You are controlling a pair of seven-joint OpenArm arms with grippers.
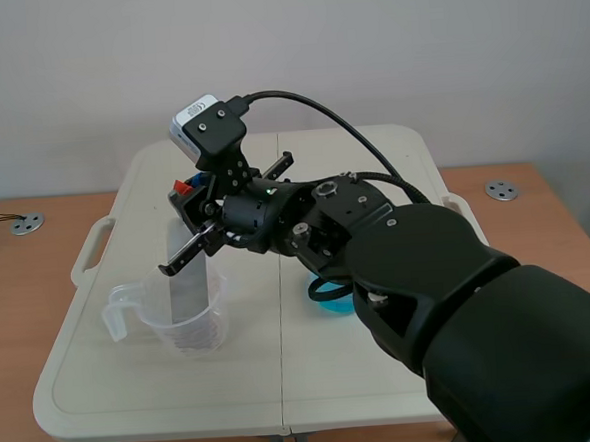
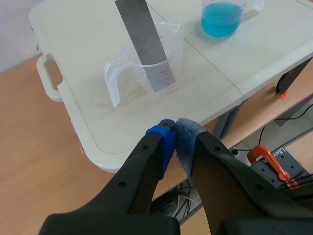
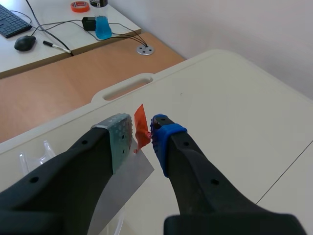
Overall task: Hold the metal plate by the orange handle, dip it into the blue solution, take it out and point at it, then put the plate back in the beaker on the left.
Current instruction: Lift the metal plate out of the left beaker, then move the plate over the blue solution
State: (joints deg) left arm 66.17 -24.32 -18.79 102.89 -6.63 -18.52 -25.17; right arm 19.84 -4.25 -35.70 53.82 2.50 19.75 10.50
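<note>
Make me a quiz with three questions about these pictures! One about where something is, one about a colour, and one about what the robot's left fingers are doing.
1. Where does the metal plate stand?
A) in the clear beaker
B) flat on the table
C) on the floor

2. What colour is the liquid in the second beaker?
A) red
B) blue
C) yellow

3. How are the fingers of the left gripper?
A) wide open
B) shut on a spoon
C) shut together, holding nothing

Answers:
1 A: the plate's lower end sits inside the clear beaker.
2 B: the liquid is bright blue.
3 C: the two pads meet with nothing between them.
</note>
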